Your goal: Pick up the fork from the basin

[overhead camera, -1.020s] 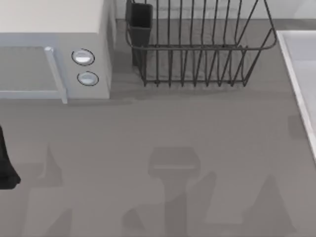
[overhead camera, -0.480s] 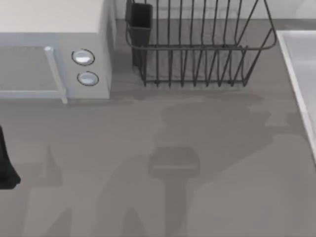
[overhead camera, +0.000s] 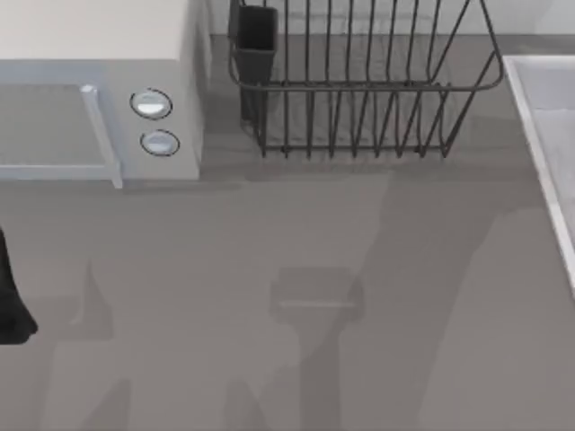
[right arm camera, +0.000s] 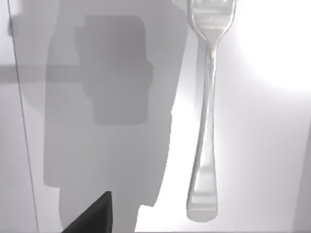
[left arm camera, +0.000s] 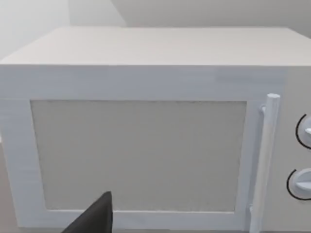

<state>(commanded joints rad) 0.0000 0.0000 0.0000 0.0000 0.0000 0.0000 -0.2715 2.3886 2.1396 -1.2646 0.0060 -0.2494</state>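
Note:
The fork [right arm camera: 206, 111] is slim and shiny silver, and it lies flat and free on the pale floor of the basin [right arm camera: 265, 145]. A black tip of my right gripper [right arm camera: 95, 218] hangs above that floor, beside the fork's handle end and apart from it. The gripper's blocky shadow falls on the floor next to the fork. In the top view the basin [overhead camera: 532, 126] shows its raised rim at the table's right edge. My left arm [overhead camera: 13, 301] is parked at the far left edge, and the black tip of its gripper [left arm camera: 97, 218] faces the microwave's door.
A white microwave [overhead camera: 99, 99] with two round knobs stands at the back left. A dark wire dish rack [overhead camera: 359, 85] with a dark cup on its left end stands at the back middle. Arm shadows lie across the grey table top [overhead camera: 287, 242].
The broad shadow on the table has shifted and narrowed into a band running from the back right, by the rack and basin, toward the front middle. The left arm has not moved.

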